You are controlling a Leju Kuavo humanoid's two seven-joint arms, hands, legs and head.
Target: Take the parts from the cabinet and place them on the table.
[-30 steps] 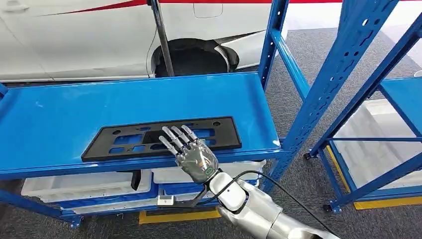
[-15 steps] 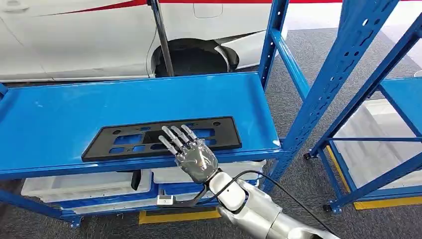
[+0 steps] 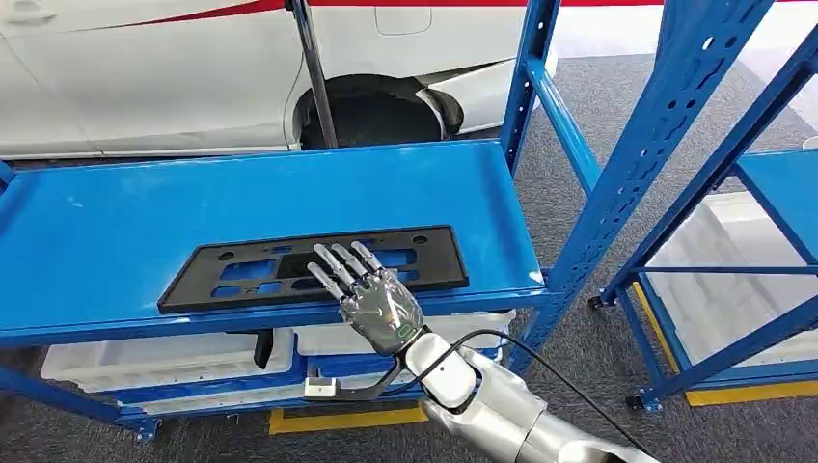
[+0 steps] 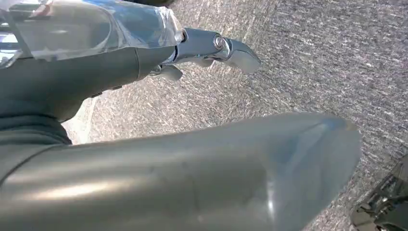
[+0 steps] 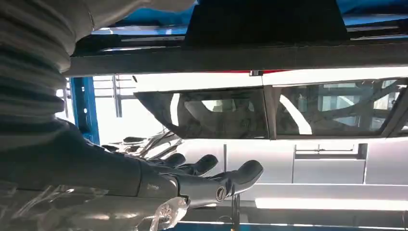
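Barely anything has shifted since the earlier frames: the black plate sits in the same place and at the same angle, while the right hand (image 3: 371,294) keeps its place over the plate's near edge. Its fingers (image 3: 338,262) are spread and stretched in the air above the part, not curled round it, so it holds nothing yet. The plate rests on the blue shelf (image 3: 116,222), near the front lip. The hand hovers without touching the part, probably about to drag it over the edge for a grip. The left hand (image 4: 211,48) hangs over grey floor; its fingers are open.
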